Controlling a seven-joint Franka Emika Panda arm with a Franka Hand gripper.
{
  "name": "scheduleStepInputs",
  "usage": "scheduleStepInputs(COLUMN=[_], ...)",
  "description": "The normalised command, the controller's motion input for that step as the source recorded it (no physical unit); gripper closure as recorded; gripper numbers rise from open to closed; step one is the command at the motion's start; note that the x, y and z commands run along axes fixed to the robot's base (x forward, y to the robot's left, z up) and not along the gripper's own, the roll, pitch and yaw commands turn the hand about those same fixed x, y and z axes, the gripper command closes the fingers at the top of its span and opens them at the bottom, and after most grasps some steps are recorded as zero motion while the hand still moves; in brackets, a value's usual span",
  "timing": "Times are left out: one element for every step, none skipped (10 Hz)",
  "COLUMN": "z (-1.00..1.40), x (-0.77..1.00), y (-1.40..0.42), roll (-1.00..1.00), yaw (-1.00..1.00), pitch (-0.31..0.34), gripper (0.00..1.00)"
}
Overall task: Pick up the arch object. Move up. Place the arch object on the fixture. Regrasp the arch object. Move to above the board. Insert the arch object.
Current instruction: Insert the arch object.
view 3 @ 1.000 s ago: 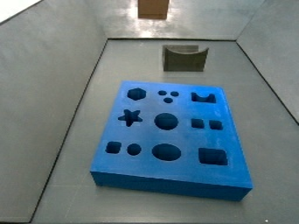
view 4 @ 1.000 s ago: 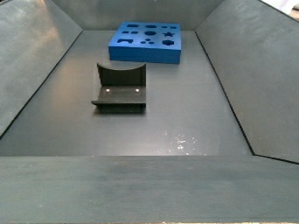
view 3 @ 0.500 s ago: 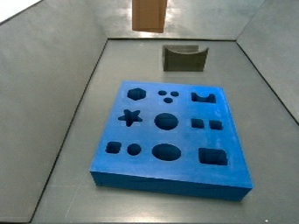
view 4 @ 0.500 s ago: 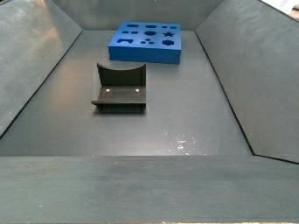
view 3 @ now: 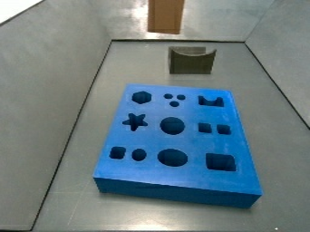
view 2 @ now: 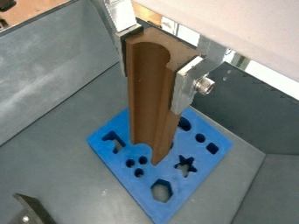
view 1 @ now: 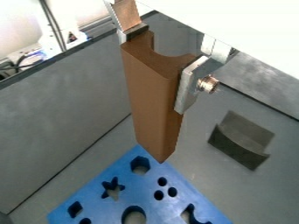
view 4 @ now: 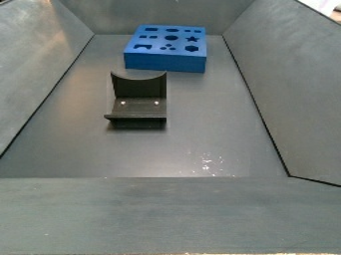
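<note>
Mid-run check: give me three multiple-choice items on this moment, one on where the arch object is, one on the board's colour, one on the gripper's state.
1. Where is the arch object?
A. lying on the floor
B. held in the gripper, hanging above the board
C. resting on the fixture

2. What colour is the board?
A. bright blue
B. red
C. white

3. What is the gripper's state?
A. open and empty
B. shut on the fixture
C. shut on the arch object

Answers:
1. B: both wrist views show the brown piece between the fingers with the board below, and the fixture's dip is empty in both side views.
2. A: the slab is blue in every view.
3. C: the silver plates press against the piece's sides in both wrist views.
</note>
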Motion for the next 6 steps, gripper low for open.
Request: scheduleStepInputs(z=[0.00,-0.09,-0.30,-0.39,-0.46,-0.47], x=[1.00,1.00,1.00,1.00,1.00,1.00], y=[0.22,0.20,0.03,0.00,0.00,0.00], roll=[0.00,0.00,0.00,0.00,0.00,0.00], yaw=[-0.15,-0.12,-0.09,-0.02,-0.01,-0.01], pitch=[0.000,0.000,0.000,-0.037,-0.079,-0.087], gripper=[1.00,1.00,1.00,1.00,1.00,1.00])
